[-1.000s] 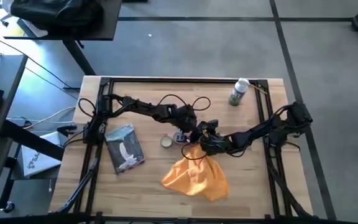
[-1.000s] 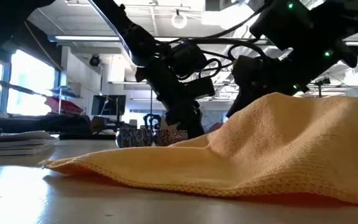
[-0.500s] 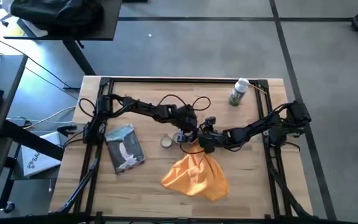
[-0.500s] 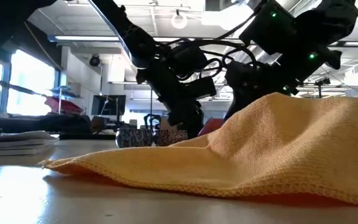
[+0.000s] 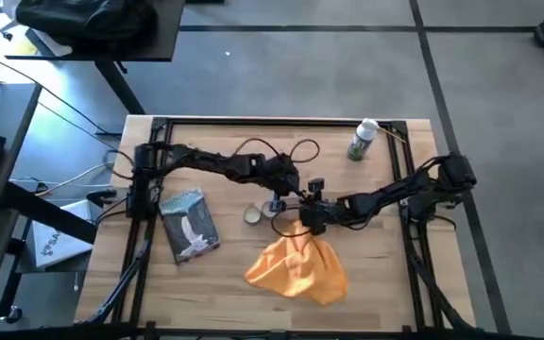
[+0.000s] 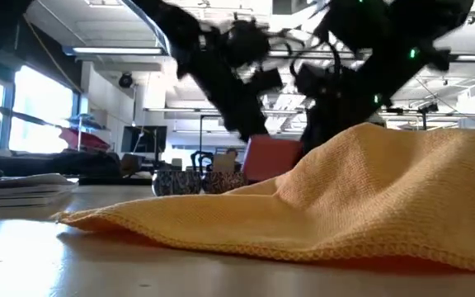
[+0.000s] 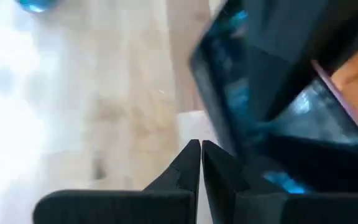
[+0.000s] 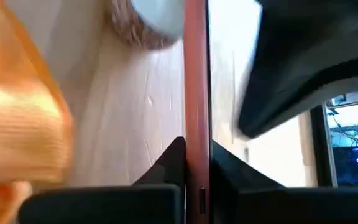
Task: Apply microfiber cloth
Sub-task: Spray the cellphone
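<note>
Left arm's jaws [image 5: 281,200] newly lifted

Light was even and bright overhead, with soft shadows on the table [image 5: 395,283]. At table height the window [image 6: 35,103] glared and the arms blurred. Both wrist views were smeared, washed out toward one side.

Colours and patterns. The microfiber cloth [image 5: 297,266] was plain orange-yellow with a fine woven texture. The table [image 5: 225,274] was pale wood with light grain. Both arms and their fingers were black. The flat packet [image 5: 189,223] was grey with a white figure. The small cups were dark and speckled outside, pale inside. The bottle [image 5: 362,142] was green with a white top. The thin flat piece [image 8: 196,93] in the right gripper [image 8: 195,163] was brownish red.
</note>
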Tool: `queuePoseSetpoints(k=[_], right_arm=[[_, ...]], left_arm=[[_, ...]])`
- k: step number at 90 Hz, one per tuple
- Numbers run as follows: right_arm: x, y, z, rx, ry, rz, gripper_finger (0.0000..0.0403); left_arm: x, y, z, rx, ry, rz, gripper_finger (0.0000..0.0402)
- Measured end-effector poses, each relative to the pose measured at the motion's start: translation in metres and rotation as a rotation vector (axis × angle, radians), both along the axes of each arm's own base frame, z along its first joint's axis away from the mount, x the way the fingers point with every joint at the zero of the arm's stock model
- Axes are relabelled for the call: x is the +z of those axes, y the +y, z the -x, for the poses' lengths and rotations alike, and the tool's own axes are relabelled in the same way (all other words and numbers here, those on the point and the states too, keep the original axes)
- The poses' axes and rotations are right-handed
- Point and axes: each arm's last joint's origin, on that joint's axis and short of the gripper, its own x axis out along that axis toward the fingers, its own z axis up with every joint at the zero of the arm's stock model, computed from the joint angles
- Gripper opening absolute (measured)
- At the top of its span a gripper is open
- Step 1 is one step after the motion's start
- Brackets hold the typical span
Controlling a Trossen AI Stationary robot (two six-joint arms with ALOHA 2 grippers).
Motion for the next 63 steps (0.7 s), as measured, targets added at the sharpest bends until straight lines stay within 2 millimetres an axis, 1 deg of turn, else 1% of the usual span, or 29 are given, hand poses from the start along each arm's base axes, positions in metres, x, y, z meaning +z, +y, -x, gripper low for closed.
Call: queuePoseSetpoints(k=[7,16,24,30,36,40,45,57,63], right_arm=[[0.016,0.005,0.002,-0.014,0.040,-0.017,0.0008],[0.039,0.010,0.007,-0.054,0.064,-0.049,0.0008],[0.061,0.014,0.012,-0.091,0.068,-0.082,0.0006],[0.075,0.017,0.017,-0.119,0.067,-0.107,0.0005],[0.088,0.019,0.023,-0.146,0.059,-0.134,0.0005],[0.096,0.020,0.027,-0.161,0.044,-0.154,0.0005],[0.104,0.022,0.032,-0.178,0.019,-0.180,0.0004],[0.118,0.025,0.043,-0.208,-0.058,-0.248,0.0004],[0.121,0.027,0.047,-0.232,-0.097,-0.285,0.0004]], left_arm=[[0.029,0.000,0.014,0.003,-0.020,-0.008,0.0000],[0.065,-0.003,0.034,-0.018,-0.110,-0.006,0.0000],[0.085,-0.009,0.053,-0.064,-0.186,0.030,0.0000],[0.095,-0.015,0.067,-0.122,-0.269,0.084,0.0000],[0.103,-0.020,0.081,-0.190,-0.390,0.144,0.0000],[0.103,-0.024,0.089,-0.232,-0.474,0.178,0.0000],[0.099,-0.030,0.099,-0.262,-0.564,0.202,0.0000],[0.078,-0.041,0.119,-0.277,-0.773,0.243,0.0001],[0.066,-0.045,0.126,-0.244,-0.855,0.271,0.0003]])
